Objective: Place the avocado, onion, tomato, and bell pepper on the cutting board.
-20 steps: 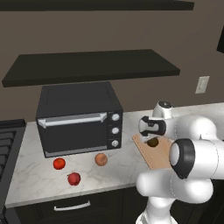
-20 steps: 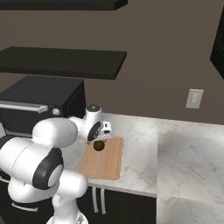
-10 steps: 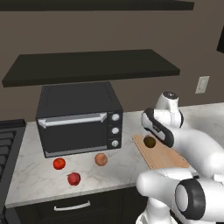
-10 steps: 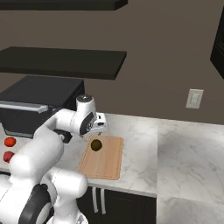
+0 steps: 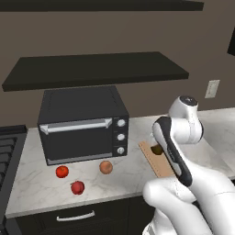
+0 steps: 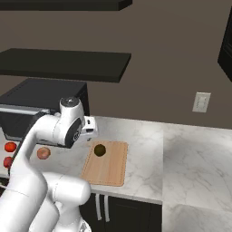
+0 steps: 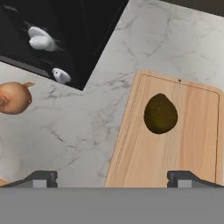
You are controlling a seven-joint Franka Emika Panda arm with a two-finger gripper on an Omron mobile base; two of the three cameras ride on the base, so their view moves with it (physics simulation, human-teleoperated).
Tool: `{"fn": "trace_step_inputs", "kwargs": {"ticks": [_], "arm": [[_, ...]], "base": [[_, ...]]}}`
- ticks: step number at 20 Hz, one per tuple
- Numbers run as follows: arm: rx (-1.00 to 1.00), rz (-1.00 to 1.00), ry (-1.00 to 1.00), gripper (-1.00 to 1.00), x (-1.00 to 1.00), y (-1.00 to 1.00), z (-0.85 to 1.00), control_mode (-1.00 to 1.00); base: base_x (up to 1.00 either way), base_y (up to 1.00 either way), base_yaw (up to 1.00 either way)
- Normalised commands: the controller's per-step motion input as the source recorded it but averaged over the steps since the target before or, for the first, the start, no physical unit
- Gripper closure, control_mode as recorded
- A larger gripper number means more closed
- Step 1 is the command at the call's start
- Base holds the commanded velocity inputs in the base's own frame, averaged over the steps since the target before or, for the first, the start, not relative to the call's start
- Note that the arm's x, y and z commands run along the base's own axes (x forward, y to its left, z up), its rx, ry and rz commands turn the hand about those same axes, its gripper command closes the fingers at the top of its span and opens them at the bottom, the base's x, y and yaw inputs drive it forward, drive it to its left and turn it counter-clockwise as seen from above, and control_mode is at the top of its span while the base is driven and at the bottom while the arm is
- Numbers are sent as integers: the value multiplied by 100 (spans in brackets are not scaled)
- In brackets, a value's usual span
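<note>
The dark olive avocado [image 7: 160, 113] lies on the light wooden cutting board [image 7: 175, 153], near its far end [image 6: 99, 150]. My gripper [image 7: 114, 179] hangs open and empty, high over the board's edge on the oven side, apart from the fruit. Left of the board, the tan onion [image 7: 14, 98] rests on the marble in front of the toaster oven [image 5: 106, 167]. Further left sit the orange-red tomato [image 5: 62, 171] and the crimson bell pepper [image 5: 77, 187]. In the left base view my own arm covers much of the board [image 5: 149, 156].
A black toaster oven [image 5: 82, 124] stands at the back of the counter, its knobs [image 7: 41, 38] close to the board. A stove edge [image 5: 7, 151] lies at the far left. Dark shelves [image 5: 96, 69] hang above. Bare marble [image 6: 190, 154] stretches right of the board.
My hand has risen off the avocado and drawn back toward the oven side, jaws staying open. The avocado stays put on the board.
</note>
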Motion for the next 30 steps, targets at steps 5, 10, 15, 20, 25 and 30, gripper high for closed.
{"fn": "trace_step_inputs", "kwargs": {"ticks": [5, 10, 15, 20, 25, 30], "arm": [[0, 0, -8, -100, -68, 40, 43, -100], [0, 0, -3, -100, -58, 38, 32, -100], [1, -3, 0, -100, -39, 47, 19, -100], [3, -15, -1, -100, -38, 43, 2, -100], [0, -20, -2, -100, -3, 42, 0, -100], [1, -6, -2, -100, 0, 29, 0, -100]], "base": [[0, 0, 0], [0, 0, 0], [0, 0, 0], [0, 0, 0], [0, 0, 0], [0, 0, 0]]}}
